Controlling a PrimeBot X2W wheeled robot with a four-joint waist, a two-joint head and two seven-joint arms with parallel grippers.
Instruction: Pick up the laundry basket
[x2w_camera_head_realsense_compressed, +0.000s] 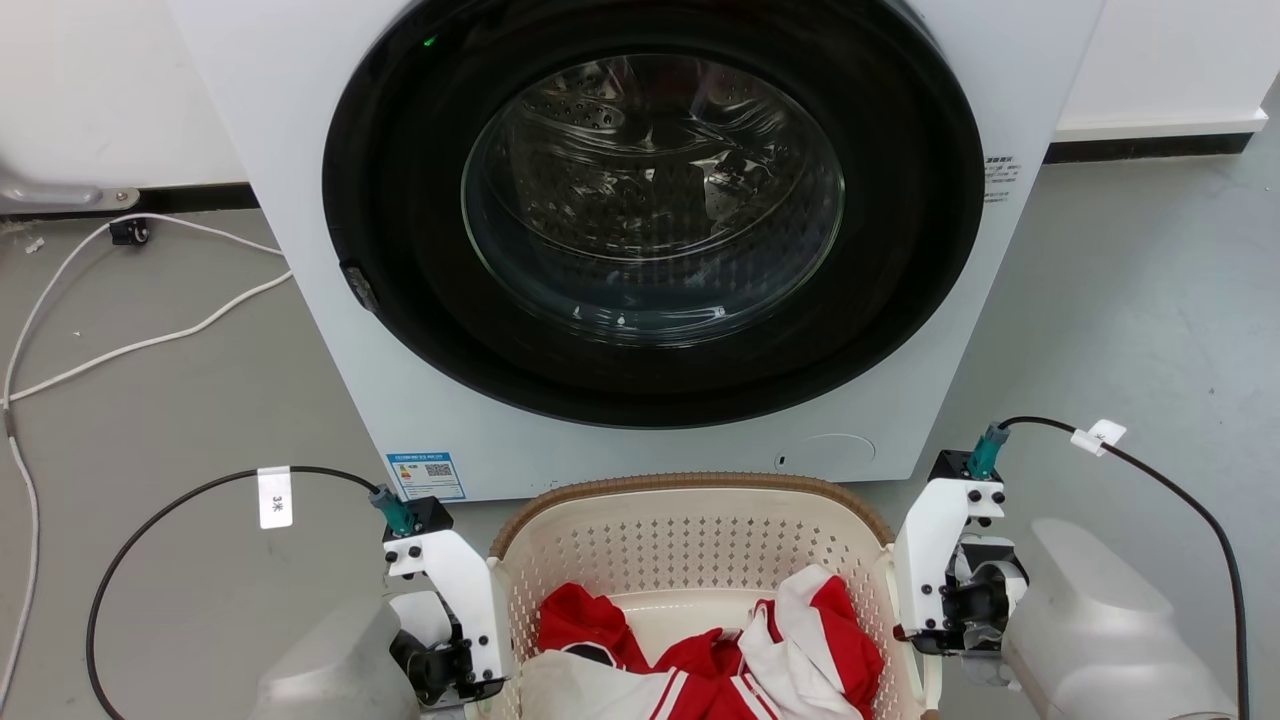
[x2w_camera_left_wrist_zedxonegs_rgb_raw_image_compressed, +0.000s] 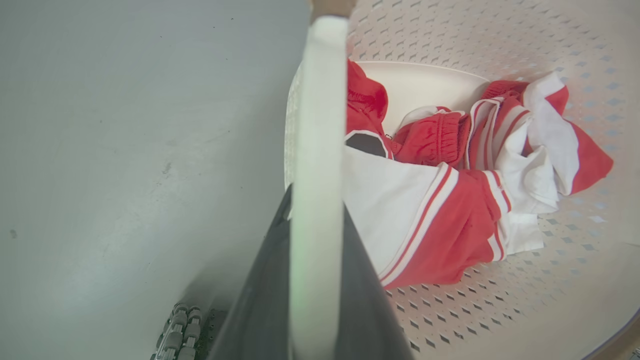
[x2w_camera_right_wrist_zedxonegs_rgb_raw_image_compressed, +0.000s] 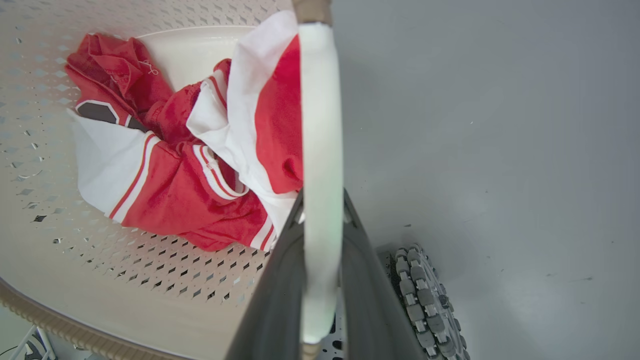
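Jaws of left gripper (x2w_camera_left_wrist_zedxonegs_rgb_raw_image_compressed: 316, 215) closed tight on white side handle (x2w_camera_left_wrist_zedxonegs_rgb_raw_image_compressed: 320, 100) of laundry basket (x2w_camera_head_realsense_compressed: 690, 540); right gripper (x2w_camera_right_wrist_zedxonegs_rgb_raw_image_compressed: 322, 210) jaws likewise pinch opposite handle (x2w_camera_right_wrist_zedxonegs_rgb_raw_image_compressed: 320, 100). Basket body between both grippers, red-white clothes (x2w_camera_head_realsense_compressed: 700, 655) inside.

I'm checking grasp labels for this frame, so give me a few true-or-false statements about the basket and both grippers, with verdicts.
1. The laundry basket holds red and white clothing. True.
2. The left gripper is open and clear of the basket. False: its fingers clamp the white left handle.
3. The right gripper is closed on the white right handle. True.
4. The basket stands off to the left of the washing machine. False: it sits directly in front, below the round door.
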